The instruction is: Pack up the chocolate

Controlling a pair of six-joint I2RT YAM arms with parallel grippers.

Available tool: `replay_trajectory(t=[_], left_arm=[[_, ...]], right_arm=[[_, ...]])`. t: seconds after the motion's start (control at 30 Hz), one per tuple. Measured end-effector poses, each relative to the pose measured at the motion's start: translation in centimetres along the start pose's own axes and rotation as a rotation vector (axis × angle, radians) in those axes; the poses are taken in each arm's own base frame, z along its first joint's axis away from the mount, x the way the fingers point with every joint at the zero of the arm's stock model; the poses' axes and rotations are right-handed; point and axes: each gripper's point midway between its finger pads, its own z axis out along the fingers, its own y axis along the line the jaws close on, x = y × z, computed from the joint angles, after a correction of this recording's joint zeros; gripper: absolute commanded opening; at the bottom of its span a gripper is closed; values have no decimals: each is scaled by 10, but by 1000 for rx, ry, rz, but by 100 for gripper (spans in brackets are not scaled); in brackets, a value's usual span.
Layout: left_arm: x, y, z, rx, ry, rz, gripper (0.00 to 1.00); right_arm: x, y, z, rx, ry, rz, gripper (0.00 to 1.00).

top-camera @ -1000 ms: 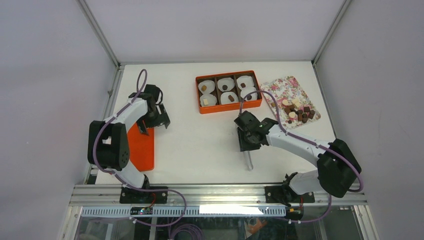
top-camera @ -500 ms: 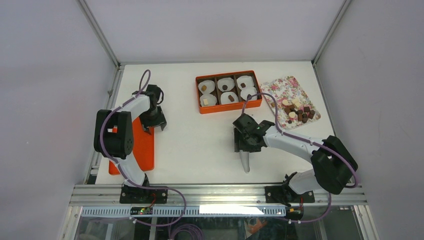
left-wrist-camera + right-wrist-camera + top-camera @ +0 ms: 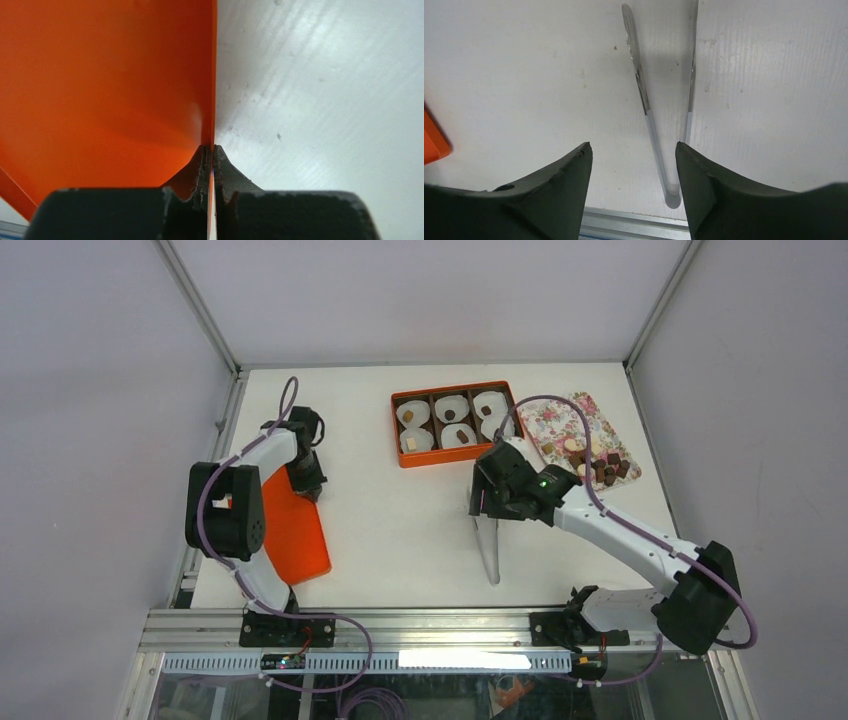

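Chocolate pieces (image 3: 600,466) lie heaped on the floral tray (image 3: 560,415) at the right. Single pieces sit in white paper cups inside the orange box (image 3: 460,454), such as one chocolate (image 3: 450,414) in the back row. My left gripper (image 3: 308,486) (image 3: 210,148) is shut on the thin edge of the orange lid (image 3: 292,530) (image 3: 100,90), which is tilted off the table. Over the metal tongs (image 3: 489,550) (image 3: 659,100) lying flat on the table, my right gripper (image 3: 485,502) (image 3: 634,148) hangs open with nothing held.
The metal frame rail (image 3: 440,625) runs along the table's near edge, just below the tongs' closed end. A corner of the orange lid (image 3: 431,142) shows at the left of the right wrist view. Grey walls enclose the table.
My left gripper closed on the lid's edge and the lid swung and tilted up. The right gripper opened wider, drew back toward the box, and the tongs stayed on the table.
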Motion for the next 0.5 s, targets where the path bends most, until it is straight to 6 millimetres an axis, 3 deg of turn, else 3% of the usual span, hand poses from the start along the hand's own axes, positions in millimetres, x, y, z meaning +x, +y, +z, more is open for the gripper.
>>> replay_trajectory(t=[0.07, 0.2, 0.37, 0.5], left_arm=[[-3, -2, -10, 29, -23, 10, 0], [-14, -14, -56, 154, -108, 17, 0], [-38, -41, -151, 414, -293, 29, 0], [-46, -55, -217, 580, -411, 56, 0]], right_arm=[[-12, 5, -12, -13, -29, 7, 65], [-34, 17, -35, -45, -71, 16, 66], [-65, 35, -59, -123, -116, 30, 66], [-83, 37, -61, -191, -75, 89, 66]])
